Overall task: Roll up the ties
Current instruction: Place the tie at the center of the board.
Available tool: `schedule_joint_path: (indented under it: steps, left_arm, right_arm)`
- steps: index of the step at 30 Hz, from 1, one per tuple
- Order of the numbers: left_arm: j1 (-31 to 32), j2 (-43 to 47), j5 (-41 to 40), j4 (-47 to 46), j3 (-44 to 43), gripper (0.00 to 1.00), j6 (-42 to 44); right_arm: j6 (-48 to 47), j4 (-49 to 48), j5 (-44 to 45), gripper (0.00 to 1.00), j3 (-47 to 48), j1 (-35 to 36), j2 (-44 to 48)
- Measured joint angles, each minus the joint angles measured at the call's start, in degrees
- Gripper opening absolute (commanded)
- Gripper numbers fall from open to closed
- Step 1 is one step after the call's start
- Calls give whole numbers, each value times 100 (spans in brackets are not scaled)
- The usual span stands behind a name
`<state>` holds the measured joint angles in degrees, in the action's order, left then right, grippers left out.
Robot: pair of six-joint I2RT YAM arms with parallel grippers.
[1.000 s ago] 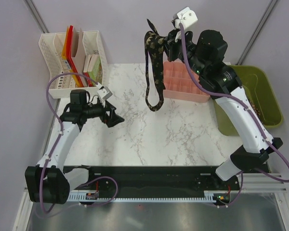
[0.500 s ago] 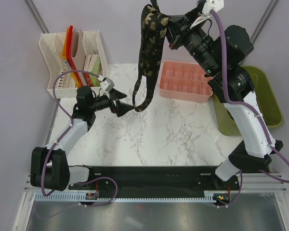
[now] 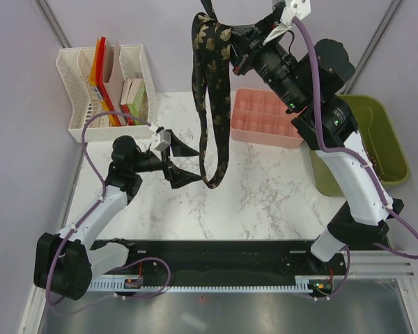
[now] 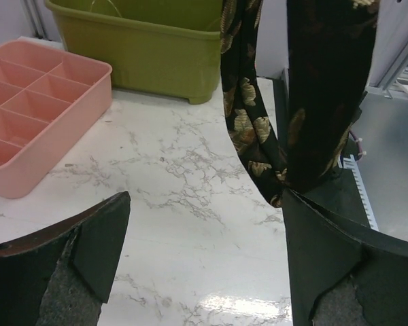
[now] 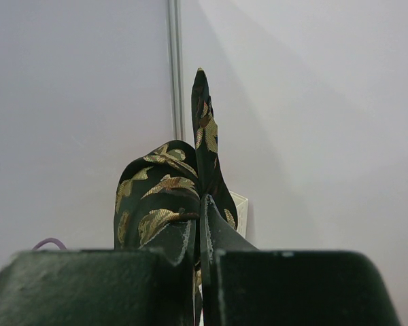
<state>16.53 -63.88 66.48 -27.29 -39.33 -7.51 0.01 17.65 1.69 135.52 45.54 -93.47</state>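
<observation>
Marbled white tabletop (image 3: 265, 195) between pale walls, arm bases along the bottom edge of the overhead view. At far right, olive-green bin (image 3: 390, 132) on the table; at upper left, white slotted rack (image 3: 80, 104) stuffed with coloured folders; right of centre, pink compartment tray (image 3: 265, 122). Hanging from top centre, dark tie (image 3: 207, 90) with gold leaf print, doubled into a long loop, lowest bend well above the marble at mid-frame. Right gripper (image 3: 237, 59) raised high at the top edge, jaws clamped tight on the tie's upper part. Left gripper (image 3: 194, 165) left of centre, jaws spread wide and holding nothing, pointed at the loop's lower end.

Visible only from the left wrist: loop's bottom (image 4: 258, 156) dangling right at the tip of the right-hand finger (image 4: 326, 265), contact unclear, tray and bin behind.

Visible only from the right wrist: gold-printed fabric (image 5: 160, 197) bunched above the two closed fingers, one pointed end sticking up against bare wall.
</observation>
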Motion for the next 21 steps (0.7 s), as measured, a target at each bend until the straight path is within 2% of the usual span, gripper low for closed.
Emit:
schedule_joint_path:
  steps: [11, 21]
  left_arm:
    - [245, -59, 98, 452, -149, 99, 330]
    - [382, -332, -1314, 96, -210, 95, -7]
  right_arm:
    - [0, -61, 42, 0, 66, 87, -2]
    - [0, -138, 175, 0, 66, 109, -2]
